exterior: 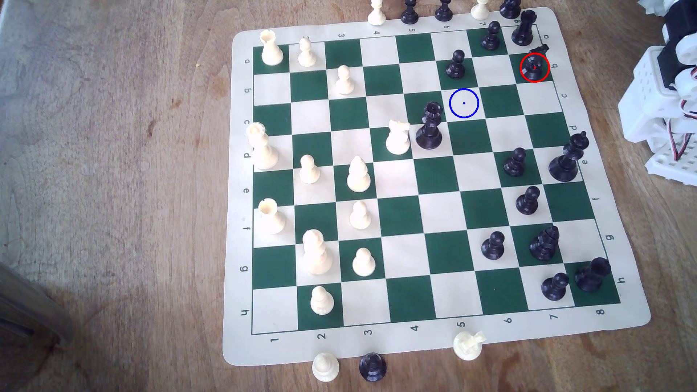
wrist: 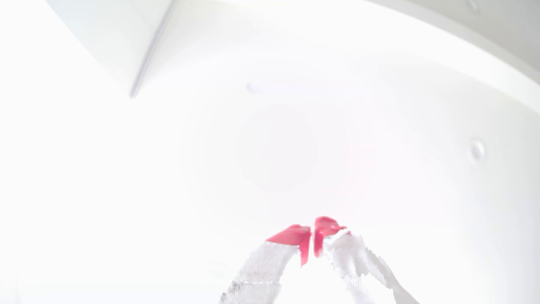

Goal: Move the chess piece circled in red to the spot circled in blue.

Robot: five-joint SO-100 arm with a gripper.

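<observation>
The chess piece circled in red [exterior: 535, 65], a black knight, stands on a green square at the far right corner of the board [exterior: 241, 346] in the exterior view. The spot circled in blue [exterior: 464, 103] is a bare cream square, to the left of the knight and a row nearer. In the washed-out wrist view my gripper [wrist: 312, 242] has white fingers with red-taped tips pressed together, shut on nothing, facing a bright white surface. The arm's white base [exterior: 663, 113] stands off the board at the exterior view's right edge.
A black pawn [exterior: 456, 65] stands just beyond the blue ring and a black queen [exterior: 430, 126] just left of it, beside the cream knight [exterior: 398, 137]. A black rook [exterior: 524, 28] stands right behind the circled knight. Captured pieces line the board's far and near edges.
</observation>
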